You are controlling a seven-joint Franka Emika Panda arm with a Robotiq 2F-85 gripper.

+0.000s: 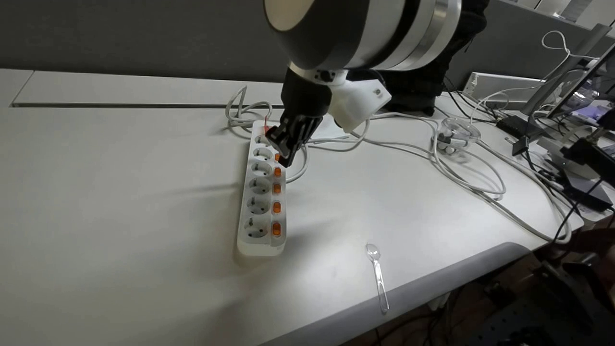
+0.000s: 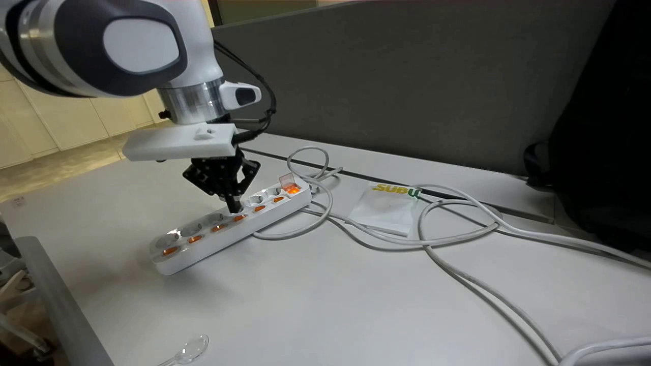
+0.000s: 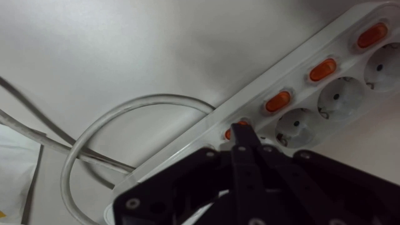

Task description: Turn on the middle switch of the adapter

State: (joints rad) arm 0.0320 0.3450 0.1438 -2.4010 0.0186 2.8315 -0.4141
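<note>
"Where is the power strip (image 1: 269, 192)?"

"On the worktop (image 1: 120, 192), its long axis running from the back edge toward the grey-trimmed edge, the lit end (image 2: 293, 190) pointing back."

"And the claw (image 2: 234, 207)?"

"Fingers (image 3: 243, 134) together over the strip, partly hiding one orange switch (image 3: 227, 134); a cable (image 3: 162, 99) loops alongside, and a spoon (image 1: 378, 278) rests at the grey-trimmed edge."

Yellow "SUB" (image 2: 390, 188) w/ unclear green lettering (image 2: 414, 192) on white pkt (image 2: 385, 211), in an ext. view
</note>
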